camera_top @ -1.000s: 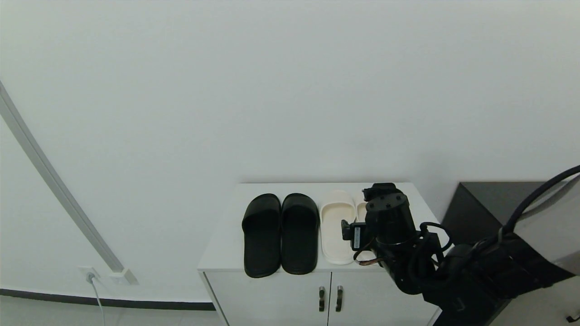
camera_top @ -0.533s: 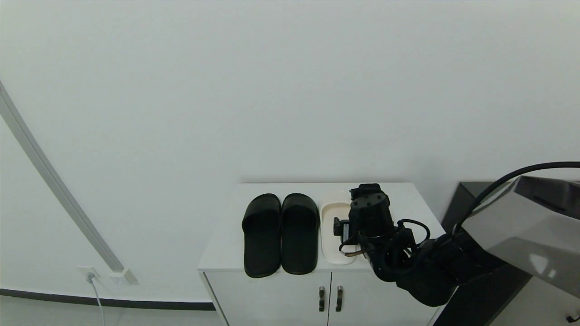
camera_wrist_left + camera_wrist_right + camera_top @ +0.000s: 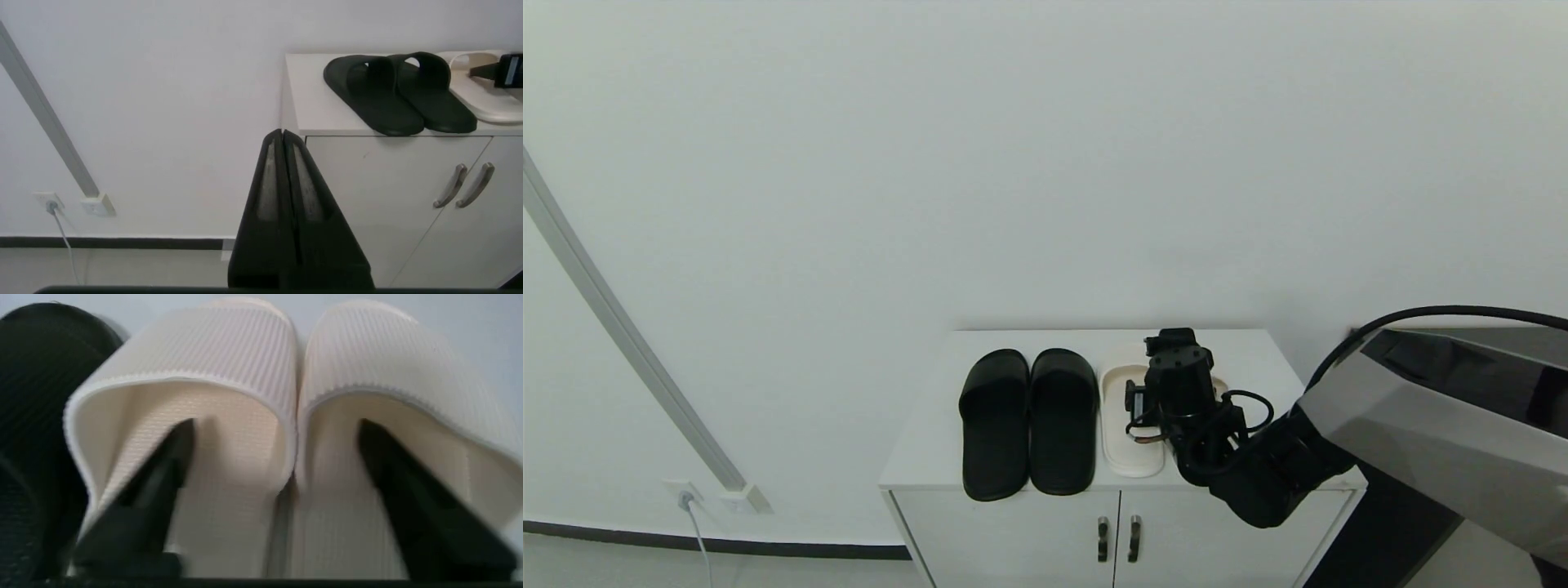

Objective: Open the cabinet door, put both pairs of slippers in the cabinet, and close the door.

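Our right gripper (image 3: 278, 502) is spread wide above the right half of the cabinet (image 3: 927, 445) top. Its two dark fingers (image 3: 143, 502) reach into the white slippers (image 3: 1129, 429), one finger under the strap of each shoe. The two inner strap edges lie close side by side between the fingers. We cannot tell whether the fingers touch the insoles, and nothing is clamped. The arm comes in from the cabinet's right front corner and covers much of the right-hand white slipper in the head view.

The white slippers lie flat on the cabinet top, toes toward the wall (image 3: 1045, 163) and heels toward the front edge. Just beside them, toward the middle of the same top, the black slippers (image 3: 1029, 420) lie the same way. The two black slippers touch each other, and their heels come right up to the front edge.

Below the top, both doors (image 3: 1013, 535) of the cabinet are closed. Their two handles (image 3: 1102, 539) stand upright next to each other at the centre seam.

Our left gripper (image 3: 283, 204) has its fingers pressed flat together with nothing between them. It hangs off the cabinet's left side, lower than the top, in front of the wall. Farther left of the cabinet, low on the wall, a socket (image 3: 684, 492) has a cable (image 3: 701, 547) plugged in. A pale strip (image 3: 621, 327) slants up the wall from beside it.
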Tool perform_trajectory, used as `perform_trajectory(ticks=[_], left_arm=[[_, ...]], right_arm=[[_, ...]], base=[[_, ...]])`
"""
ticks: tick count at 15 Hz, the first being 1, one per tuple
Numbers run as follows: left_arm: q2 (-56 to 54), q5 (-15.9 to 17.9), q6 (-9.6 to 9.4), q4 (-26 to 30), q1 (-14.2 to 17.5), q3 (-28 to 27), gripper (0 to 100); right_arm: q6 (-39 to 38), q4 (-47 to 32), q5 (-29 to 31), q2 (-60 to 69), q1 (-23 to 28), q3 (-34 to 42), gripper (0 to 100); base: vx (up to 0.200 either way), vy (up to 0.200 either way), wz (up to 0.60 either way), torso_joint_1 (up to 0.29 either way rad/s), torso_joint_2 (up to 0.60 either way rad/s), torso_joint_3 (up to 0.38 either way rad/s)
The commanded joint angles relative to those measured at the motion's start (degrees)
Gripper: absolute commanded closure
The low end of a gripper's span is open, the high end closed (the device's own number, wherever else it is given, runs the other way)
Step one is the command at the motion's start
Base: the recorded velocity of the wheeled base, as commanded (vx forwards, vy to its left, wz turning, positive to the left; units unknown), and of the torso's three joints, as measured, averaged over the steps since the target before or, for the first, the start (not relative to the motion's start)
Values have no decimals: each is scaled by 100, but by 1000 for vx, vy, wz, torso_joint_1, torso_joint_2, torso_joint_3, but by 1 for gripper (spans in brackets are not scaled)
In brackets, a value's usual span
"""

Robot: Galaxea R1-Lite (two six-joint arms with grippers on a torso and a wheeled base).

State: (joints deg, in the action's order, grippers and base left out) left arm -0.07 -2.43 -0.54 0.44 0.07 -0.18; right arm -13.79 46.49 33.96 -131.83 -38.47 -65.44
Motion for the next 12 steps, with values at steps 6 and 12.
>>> perform_trajectory(ticks=[6, 12], left_arm=[[7, -4, 10, 0, 1, 1, 100], [7, -12, 27, -9, 1, 9, 100]], right_arm=[[16, 202, -13, 8, 174, -57, 100], [394, 290, -874, 1942, 138, 1323, 100]], base=[[0, 0, 0, 0, 0, 0], [0, 0, 0, 0, 0, 0]])
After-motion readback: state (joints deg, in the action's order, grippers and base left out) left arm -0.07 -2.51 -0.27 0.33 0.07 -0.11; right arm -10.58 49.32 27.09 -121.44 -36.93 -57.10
